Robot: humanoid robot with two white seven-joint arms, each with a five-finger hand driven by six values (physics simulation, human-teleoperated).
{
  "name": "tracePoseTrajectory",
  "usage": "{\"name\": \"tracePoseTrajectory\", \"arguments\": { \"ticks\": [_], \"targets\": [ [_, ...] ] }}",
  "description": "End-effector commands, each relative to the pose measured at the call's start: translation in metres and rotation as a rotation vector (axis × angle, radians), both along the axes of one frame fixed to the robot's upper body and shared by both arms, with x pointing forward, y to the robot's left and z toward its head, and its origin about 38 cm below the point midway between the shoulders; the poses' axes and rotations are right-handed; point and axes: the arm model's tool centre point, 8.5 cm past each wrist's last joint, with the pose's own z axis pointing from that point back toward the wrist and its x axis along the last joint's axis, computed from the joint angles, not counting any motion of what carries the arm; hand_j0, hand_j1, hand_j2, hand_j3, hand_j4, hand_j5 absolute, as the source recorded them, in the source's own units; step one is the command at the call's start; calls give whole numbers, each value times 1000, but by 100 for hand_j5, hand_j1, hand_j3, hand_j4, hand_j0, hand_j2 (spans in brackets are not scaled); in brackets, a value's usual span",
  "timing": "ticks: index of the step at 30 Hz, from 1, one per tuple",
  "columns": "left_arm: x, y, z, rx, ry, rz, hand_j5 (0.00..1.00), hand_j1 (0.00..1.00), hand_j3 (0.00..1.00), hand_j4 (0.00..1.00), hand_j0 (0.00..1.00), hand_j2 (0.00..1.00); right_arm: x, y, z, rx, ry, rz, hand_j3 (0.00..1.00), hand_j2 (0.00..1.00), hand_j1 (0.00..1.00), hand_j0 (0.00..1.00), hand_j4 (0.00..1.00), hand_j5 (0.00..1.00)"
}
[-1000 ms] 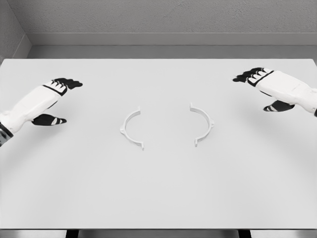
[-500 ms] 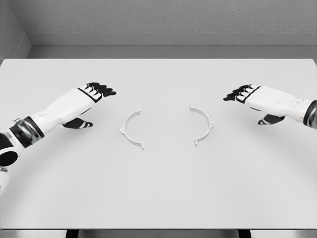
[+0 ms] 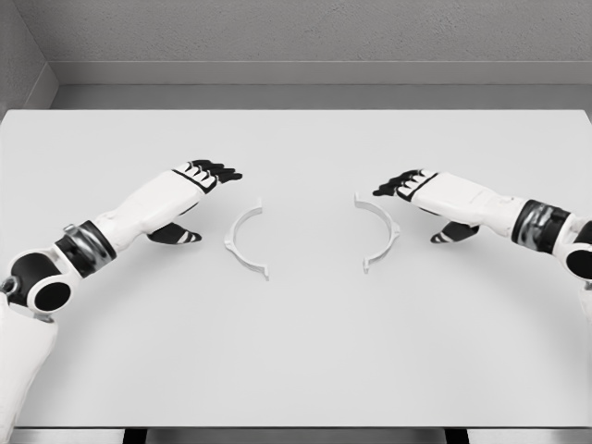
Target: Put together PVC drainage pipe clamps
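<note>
Two white half-ring clamp pieces lie on the white table, their open sides facing each other. The left clamp half curves like a "(" and the right clamp half like a ")". A gap of bare table separates them. My left hand hovers just left of the left half, fingers spread, holding nothing. Over the upper end of the right half is my right hand, also open with fingers extended and empty.
The table's far edge is separated from a grey wall at the back by a strip of grey floor. Its front edge runs along the bottom of the view.
Both hands have moved inward toward the clamp halves, the left rightward and the right leftward. The clamp halves have not moved.
</note>
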Motion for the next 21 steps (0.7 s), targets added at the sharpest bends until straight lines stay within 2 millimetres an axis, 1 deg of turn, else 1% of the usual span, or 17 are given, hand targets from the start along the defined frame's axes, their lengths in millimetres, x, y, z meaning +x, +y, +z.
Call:
{"name": "tracePoseTrajectory", "arguments": {
  "ticks": [1, 4, 8, 9, 14, 19, 20, 21],
  "targets": [
    [2, 0, -2, -12, 17, 21, 100, 100, 100, 100, 100, 100, 1, 2, -6, 16, 16, -9, 100, 100, 100, 100, 100, 100],
    [2, 1, -2, -11, 19, 23, 100, 100, 100, 100, 100, 100, 3, 7, -13, 38, 35, -14, 100, 100, 100, 100, 100, 100],
    [-2, 1, -2, -8, 14, 10, 100, 100, 100, 100, 100, 100, 5, 20, -14, 51, 35, 7, 100, 100, 100, 100, 100, 100],
    [0, 5, 1, -6, 8, 18, 100, 100, 100, 100, 100, 100, 6, 20, -18, 50, 42, 3, 100, 100, 100, 100, 100, 100],
    [2, 10, 5, -29, 2, 30, 100, 100, 100, 100, 100, 100, 12, 19, -20, 56, 54, -9, 100, 100, 100, 100, 100, 100],
    [2, 10, 6, -29, 1, 29, 100, 100, 100, 100, 100, 100, 14, 24, -20, 65, 54, -5, 100, 100, 100, 100, 100, 100],
    [2, 10, 6, -29, 1, 29, 100, 100, 100, 100, 100, 100, 16, 25, -17, 68, 49, -5, 100, 100, 100, 100, 100, 100],
    [2, 9, 6, -29, 1, 28, 100, 100, 100, 100, 100, 100, 18, 24, -19, 70, 57, -12, 100, 100, 100, 100, 100, 100]
  ]
}}
